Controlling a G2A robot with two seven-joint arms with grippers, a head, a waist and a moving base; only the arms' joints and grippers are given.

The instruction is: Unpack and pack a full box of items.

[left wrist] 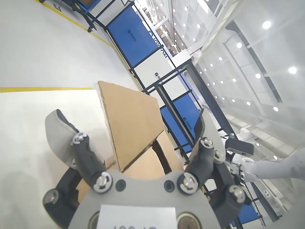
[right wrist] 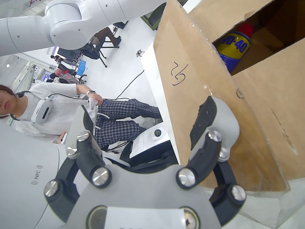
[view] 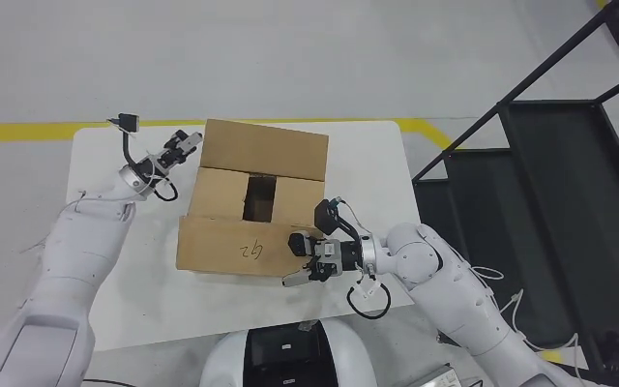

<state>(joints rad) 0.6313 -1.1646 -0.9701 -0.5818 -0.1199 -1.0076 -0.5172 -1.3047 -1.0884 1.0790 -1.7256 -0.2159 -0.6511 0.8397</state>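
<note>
Tools on both arms are held wide open and empty: the left tool (view: 191,145) is placed at 10 o'clock of the box (view: 266,145), the right tool (view: 295,261) at 5 o'clock, astride the edge of the near flap (view: 232,250). The box is set mid-way on the tabletop (view: 155,300), its inner flaps (view: 221,189) seen partly shut over a spray can (right wrist: 234,48). Opening is judged the step in hand; next, those inner flaps need to be folded outward.
</note>
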